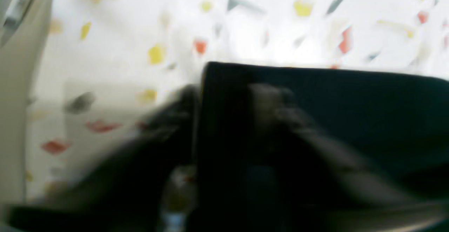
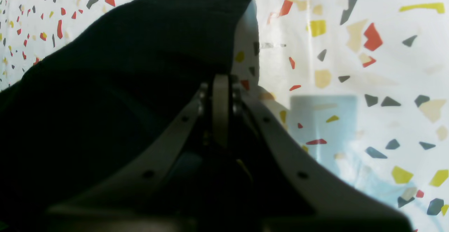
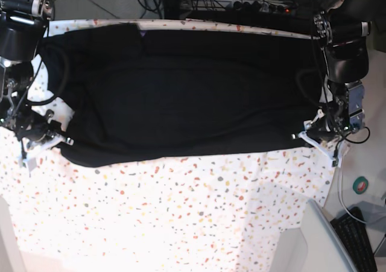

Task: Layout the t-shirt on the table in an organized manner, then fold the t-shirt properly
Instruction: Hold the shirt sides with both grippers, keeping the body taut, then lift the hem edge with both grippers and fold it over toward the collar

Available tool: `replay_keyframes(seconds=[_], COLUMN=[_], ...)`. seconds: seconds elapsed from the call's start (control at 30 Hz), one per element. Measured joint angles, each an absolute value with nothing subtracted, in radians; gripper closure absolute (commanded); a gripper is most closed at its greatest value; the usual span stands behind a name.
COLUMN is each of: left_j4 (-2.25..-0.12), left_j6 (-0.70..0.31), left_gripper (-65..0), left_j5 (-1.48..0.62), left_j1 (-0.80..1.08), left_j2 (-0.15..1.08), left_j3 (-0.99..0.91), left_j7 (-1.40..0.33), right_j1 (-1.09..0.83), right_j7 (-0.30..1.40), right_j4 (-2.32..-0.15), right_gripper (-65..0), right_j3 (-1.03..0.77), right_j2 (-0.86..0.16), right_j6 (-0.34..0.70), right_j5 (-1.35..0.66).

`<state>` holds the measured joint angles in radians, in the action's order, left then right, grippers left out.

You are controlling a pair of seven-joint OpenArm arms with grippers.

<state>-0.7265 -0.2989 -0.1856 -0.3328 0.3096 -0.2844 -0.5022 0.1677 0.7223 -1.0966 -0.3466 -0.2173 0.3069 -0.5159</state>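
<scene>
The black t-shirt [image 3: 193,91] lies spread wide across the far half of the speckled table [image 3: 181,218]. My right gripper [image 3: 45,140], at the base view's left, sits at the shirt's near corner. In the right wrist view its fingertips [image 2: 221,81] are pressed together, with a raised fold of the t-shirt [image 2: 105,84] pinched in them. My left gripper [image 3: 315,136] is at the shirt's opposite near corner. The left wrist view is smeared by motion: the left gripper [image 1: 224,109] straddles the t-shirt's edge [image 1: 350,113], and its jaw state is unclear.
The table [image 2: 350,49] runs on, bare and speckled, toward the camera. A grey bin [image 3: 307,242], a keyboard [image 3: 359,239] and a green tape roll [image 3: 360,186] lie off its right edge. Cables and equipment crowd the far side.
</scene>
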Motion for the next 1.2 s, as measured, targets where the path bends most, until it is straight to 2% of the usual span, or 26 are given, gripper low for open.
replay_keyframes(seconds=[0.03, 0.07, 0.23, 0.5, 0.7, 0.83, 1.0, 1.2], left_j4=[-0.716, -0.701, -0.63, -0.635, -0.696, -0.76, -0.816, -0.876], left_j6=[-0.301, -0.309, -0.312, -0.315, -0.315, -0.315, -0.315, -0.315], left_gripper=[-2.1, 0.0, 0.0, 0.0, 0.0, 0.0, 0.0, 0.0], left_j5=[-0.188, -0.192, -0.182, -0.183, -0.186, -0.187, -0.188, -0.189], left_j1=[-0.333, -0.336, -0.417, -0.509, -0.492, -0.467, -0.448, -0.395], left_j2=[0.304, 0.301, 0.302, 0.304, 0.302, 0.302, 0.303, 0.3], left_j3=[-0.284, -0.28, -0.28, -0.28, -0.28, -0.281, -0.288, -0.289], left_j7=[-0.472, -0.444, -0.435, -0.43, -0.44, -0.442, -0.543, -0.54], right_j1=[0.168, 0.168, 0.172, 0.239, 0.276, 0.268, 0.239, 0.248], right_j7=[0.722, 0.722, 0.723, 0.723, 0.686, 0.626, 0.527, 0.496], right_j4=[-1.097, -1.097, -1.096, -1.095, -1.093, -1.093, -1.092, -1.018], right_gripper=[0.0, 0.0, 0.0, 0.0, 0.0, 0.0, 0.0, 0.0], right_j3=[-0.347, -0.347, -0.347, -0.343, -0.342, -0.263, -0.175, -0.153], right_j2=[-0.217, -0.217, -0.215, -0.233, -0.242, -0.268, -0.286, -0.294], right_j6=[0.307, 0.307, 0.307, 0.308, 0.308, 0.307, 0.307, 0.308], right_j5=[-0.516, -0.516, -0.514, -0.514, -0.518, -0.513, -0.516, -0.516])
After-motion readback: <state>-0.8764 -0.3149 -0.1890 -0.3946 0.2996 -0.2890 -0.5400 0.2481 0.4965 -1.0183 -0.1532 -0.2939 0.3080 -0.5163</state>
